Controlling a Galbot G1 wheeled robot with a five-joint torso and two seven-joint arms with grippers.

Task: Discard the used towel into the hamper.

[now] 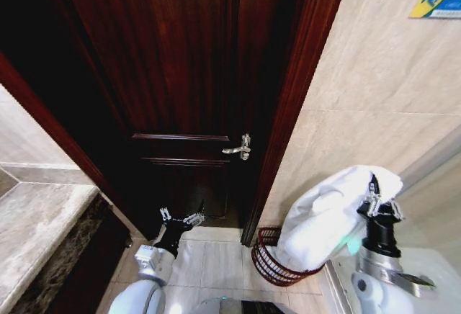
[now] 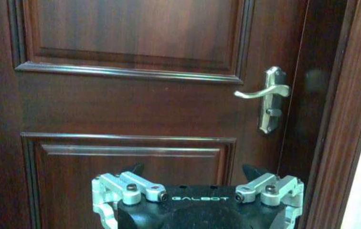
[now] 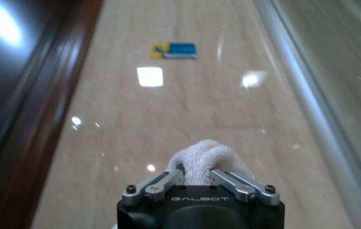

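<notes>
The white towel [image 1: 328,217] hangs bunched from the right pincer [image 1: 373,202], whose fingers are clamped on a fold of it; the right wrist view shows the cloth [image 3: 206,160] bulging up between the closed tips of that pincer [image 3: 197,179]. The bulk of the towel droops down and to the robot's left, over the hamper [image 1: 272,265], which stands on the tiled floor [image 1: 212,263] beside the door frame [image 1: 288,112] against the beige wall [image 1: 374,91]. The towel hides much of the hamper's mouth, so I cannot tell whether the cloth touches the rim.

The left pincer [image 1: 180,220] is held low in front of the dark wooden door [image 1: 180,55], its fingers spread apart and empty, below the silver door handle [image 2: 266,95].

The main risk, I judge, is a poor drop. The pincer itself sits to the right of the hamper, so on release the trailing end could drape over the rim or slide to the floor. The hamper looks light, and a heavy fall on one side might tip it.
</notes>
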